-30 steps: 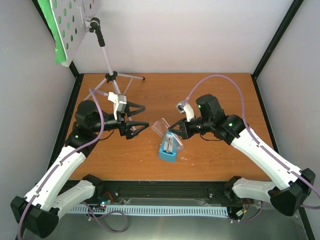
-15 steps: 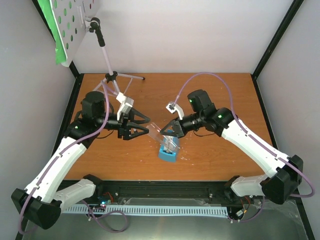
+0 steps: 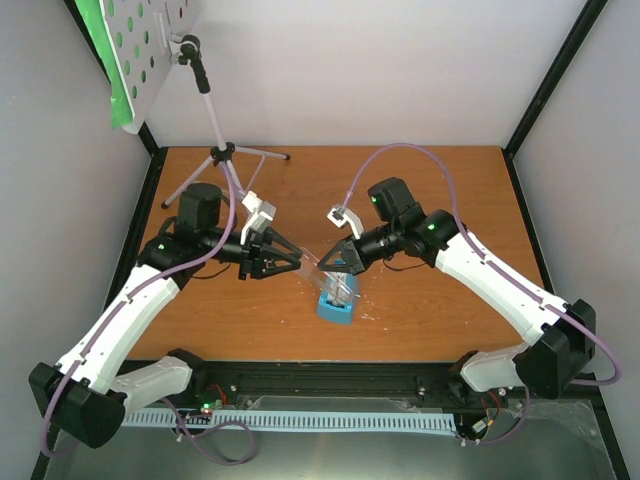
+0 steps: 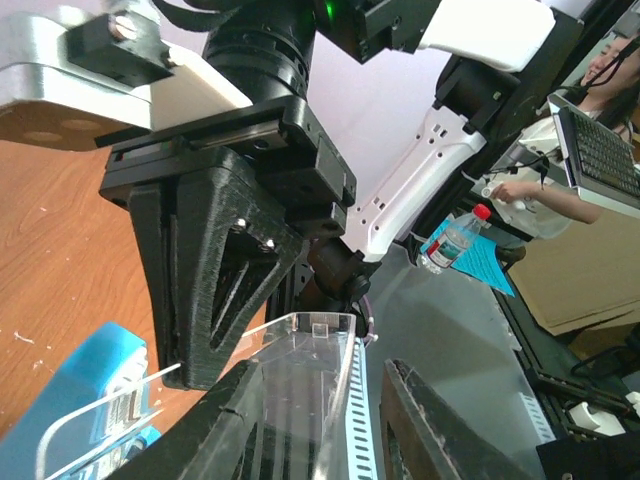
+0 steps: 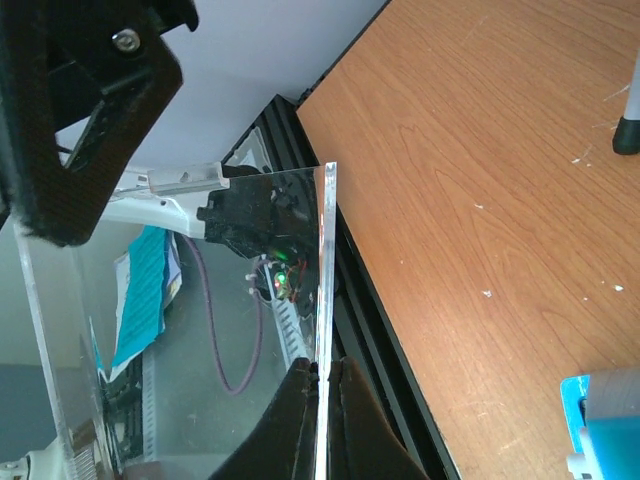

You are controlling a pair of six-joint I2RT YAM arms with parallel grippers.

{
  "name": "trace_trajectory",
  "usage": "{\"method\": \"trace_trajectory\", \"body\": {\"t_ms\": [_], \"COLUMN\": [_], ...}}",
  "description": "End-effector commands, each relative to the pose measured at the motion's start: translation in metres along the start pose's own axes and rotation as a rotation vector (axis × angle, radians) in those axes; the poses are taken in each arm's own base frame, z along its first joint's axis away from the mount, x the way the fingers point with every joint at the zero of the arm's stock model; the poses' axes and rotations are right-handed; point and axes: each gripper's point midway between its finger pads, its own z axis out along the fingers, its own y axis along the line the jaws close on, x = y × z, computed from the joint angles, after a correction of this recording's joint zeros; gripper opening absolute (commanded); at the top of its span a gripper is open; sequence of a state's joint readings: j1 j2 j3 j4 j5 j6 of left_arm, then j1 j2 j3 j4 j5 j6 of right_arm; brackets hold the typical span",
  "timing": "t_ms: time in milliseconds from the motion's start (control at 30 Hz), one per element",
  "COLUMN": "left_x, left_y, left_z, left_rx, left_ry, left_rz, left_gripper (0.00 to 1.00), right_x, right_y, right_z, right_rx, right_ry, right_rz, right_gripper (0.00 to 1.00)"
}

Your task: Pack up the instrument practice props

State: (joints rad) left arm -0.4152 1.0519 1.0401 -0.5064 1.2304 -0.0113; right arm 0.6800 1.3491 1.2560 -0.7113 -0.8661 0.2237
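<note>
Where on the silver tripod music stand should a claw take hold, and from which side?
Probably the thin silver pole, midway between the tripod hub and the grey perforated tray, coming from the near side. The pole is slim enough for a claw to close around; the tray and the spread legs look too wide.
</note>
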Motion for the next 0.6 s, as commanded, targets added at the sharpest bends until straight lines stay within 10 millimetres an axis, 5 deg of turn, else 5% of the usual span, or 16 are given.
{"method": "trace_trajectory", "body": {"t_ms": [0,567], "left_x": [-0.002,0.010], "left_y": [-0.010,-0.011], "left_z": [0.002,0.013], "left_rx": [0.003,-0.011], "left_ry": [0.017,0.074], "left_rz": [0.066,0.076], "left_gripper": [0.34,0.06], "right_x": [-0.006,-0.002], "right_y": [0.001,-0.009], "right_z": [-0.002,-0.004], "right_rx": [0.018,0.081], "right_ry": [0.002,0.021], "right_rz": [-0.020,-0.033], "right_gripper": [0.03,0.03]}}
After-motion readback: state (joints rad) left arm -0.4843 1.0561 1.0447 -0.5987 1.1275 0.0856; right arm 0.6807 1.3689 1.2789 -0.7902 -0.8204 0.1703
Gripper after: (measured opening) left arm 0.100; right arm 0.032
